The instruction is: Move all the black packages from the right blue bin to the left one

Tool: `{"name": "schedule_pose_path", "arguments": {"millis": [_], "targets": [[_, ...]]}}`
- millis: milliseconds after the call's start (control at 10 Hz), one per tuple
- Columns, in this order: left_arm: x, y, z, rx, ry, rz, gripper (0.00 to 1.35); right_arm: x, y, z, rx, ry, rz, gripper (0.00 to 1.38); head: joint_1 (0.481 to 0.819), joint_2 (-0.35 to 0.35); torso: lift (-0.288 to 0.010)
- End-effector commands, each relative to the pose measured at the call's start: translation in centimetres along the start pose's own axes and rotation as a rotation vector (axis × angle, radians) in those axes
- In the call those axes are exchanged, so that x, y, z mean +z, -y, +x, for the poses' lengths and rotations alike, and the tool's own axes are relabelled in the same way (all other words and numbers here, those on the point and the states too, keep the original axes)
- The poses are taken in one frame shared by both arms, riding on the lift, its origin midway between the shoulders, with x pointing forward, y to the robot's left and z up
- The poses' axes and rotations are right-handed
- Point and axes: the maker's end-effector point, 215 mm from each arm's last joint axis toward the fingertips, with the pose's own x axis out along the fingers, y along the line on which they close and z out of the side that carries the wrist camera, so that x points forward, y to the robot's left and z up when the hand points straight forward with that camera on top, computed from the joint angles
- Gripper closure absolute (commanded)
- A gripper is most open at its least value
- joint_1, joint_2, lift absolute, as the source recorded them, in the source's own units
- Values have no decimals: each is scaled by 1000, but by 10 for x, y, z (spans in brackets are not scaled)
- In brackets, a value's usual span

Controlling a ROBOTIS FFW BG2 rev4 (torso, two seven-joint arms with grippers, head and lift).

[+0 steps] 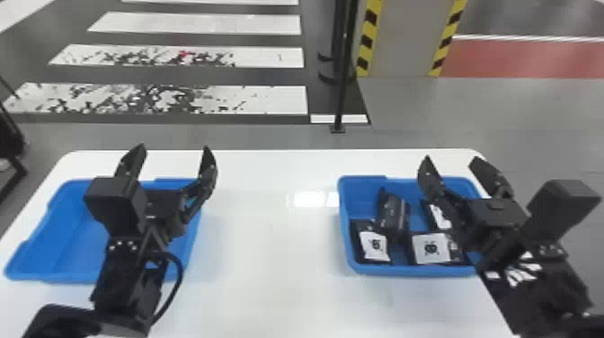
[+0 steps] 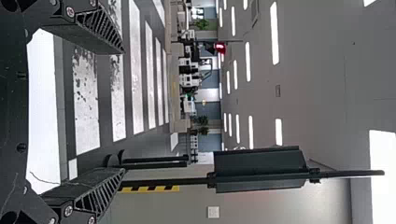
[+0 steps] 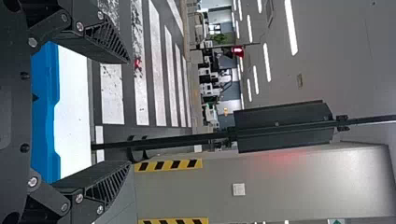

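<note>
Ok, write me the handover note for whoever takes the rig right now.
Left gripper: open, holding nothing, at the left bin.
Right gripper: open, holding nothing, at the right bin.
Black packages: at least four in the right bin; the right arm partly covers that bin, so the count is uncertain.
Done: no transfer that I can see, though the left arm hides part of the left bin.
Left: move all the packages from the right bin across.

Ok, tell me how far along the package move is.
Done: none visible; the left bin shows bare blue floor, partly hidden by the left arm.
In hand: nothing; left gripper and right gripper stand open, empty.
Remaining: the black packages lying in the right bin.
</note>
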Motion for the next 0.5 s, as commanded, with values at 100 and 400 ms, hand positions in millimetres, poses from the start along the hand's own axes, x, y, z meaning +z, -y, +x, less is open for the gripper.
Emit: {"name": "schedule_pose_path", "arguments": {"millis": [100, 400], "targets": [[2, -1, 1, 1, 5, 2, 144, 1, -2, 0, 2, 3, 4, 271, 695, -28, -132], [3, 0, 1, 2, 8, 2, 144, 0, -2, -1, 2, 3, 8, 272, 695, -27, -132]]}}
